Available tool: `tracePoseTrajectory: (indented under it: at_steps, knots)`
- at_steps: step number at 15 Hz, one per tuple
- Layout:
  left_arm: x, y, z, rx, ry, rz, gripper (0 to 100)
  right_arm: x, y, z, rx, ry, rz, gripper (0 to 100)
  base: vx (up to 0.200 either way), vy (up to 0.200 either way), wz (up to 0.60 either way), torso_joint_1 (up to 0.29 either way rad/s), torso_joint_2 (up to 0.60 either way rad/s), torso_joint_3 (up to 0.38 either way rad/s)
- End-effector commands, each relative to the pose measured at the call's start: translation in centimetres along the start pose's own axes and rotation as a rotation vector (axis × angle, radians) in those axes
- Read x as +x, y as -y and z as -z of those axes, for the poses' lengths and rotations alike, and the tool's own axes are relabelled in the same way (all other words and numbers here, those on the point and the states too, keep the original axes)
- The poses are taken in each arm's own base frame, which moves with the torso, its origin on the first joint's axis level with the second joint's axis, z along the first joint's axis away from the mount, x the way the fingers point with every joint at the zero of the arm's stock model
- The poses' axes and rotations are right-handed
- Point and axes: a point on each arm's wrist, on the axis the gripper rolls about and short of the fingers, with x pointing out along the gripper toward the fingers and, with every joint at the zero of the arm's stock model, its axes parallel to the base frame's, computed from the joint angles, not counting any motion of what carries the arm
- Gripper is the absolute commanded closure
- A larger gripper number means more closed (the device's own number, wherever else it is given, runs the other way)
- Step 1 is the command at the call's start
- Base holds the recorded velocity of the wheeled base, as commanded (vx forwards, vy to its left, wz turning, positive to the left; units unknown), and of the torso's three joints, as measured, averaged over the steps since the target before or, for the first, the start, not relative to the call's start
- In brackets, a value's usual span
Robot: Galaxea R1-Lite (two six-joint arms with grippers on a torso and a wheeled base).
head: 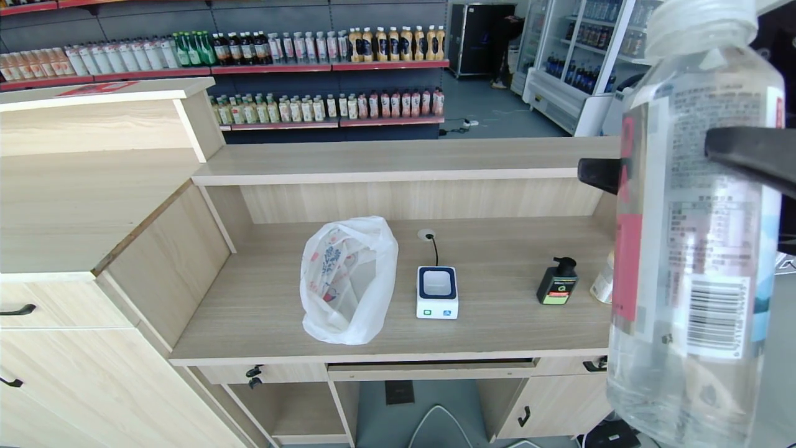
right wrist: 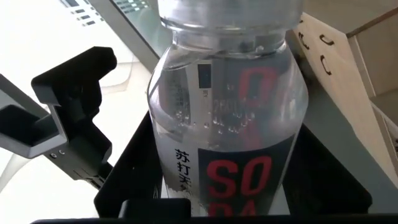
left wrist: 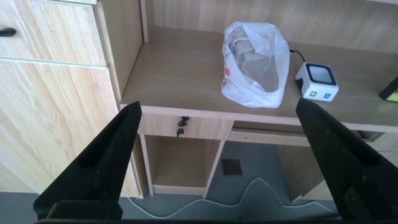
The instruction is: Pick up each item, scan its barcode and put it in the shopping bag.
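On the table [head: 497, 249], ahead of and below the right pincer [head: 675, 165], stand a white bag [head: 348, 280] with its mouth open, a small scanner [head: 437, 291] just right of it, and a dark pump bottle [head: 558, 283] nearer the pincer's side. One more item [head: 602, 283] is mostly hidden behind the held bottle [head: 690, 249], and I cannot tell what it is. Drink shelves [head: 323, 50] line the wall beyond.

The left pincer [left wrist: 217, 106] hangs off the table's front edge with its jaws wide apart and nothing between them; the bag lies ahead of it.

The right pincer is clamped on the clear bottle, one finger on each side of its upper body. The bottle stands upright, well above the table, barcode facing the head camera.
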Motion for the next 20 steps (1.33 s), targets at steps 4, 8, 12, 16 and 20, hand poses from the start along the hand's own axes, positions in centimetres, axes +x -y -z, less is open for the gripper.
tracePoseTrajectory:
  at_steps: [4,8,12,16,20]
  knots:
    - [0.0,0.0,0.0,-0.001,0.001,0.0,0,0.0,0.7,0.6,0.031,-0.006,0.008,100,0.0,0.0,0.0,0.0,0.0,0.0]
    - [0.0,0.0,0.0,-0.001,0.001,0.0,0,-0.1,0.5,0.6,0.029,-0.005,0.01,100,0.0,0.0,0.0,0.0,0.0,0.0]
    - [0.0,0.0,0.0,-0.001,0.001,0.0,0,-0.2,0.6,0.5,0.029,-0.003,0.013,100,0.0,0.0,0.0,0.0,0.0,0.0]
    - [0.0,0.0,0.0,-0.001,0.001,0.0,0,-3.0,1.5,-0.2,-0.025,0.052,0.139,100,0.0,0.0,0.0,0.0,0.0,0.0]
    - [0.0,0.0,0.0,-0.001,0.001,0.0,0,-8.1,5.7,2.3,-0.238,0.123,0.458,100,0.0,0.0,0.0,0.0,0.0,0.0]
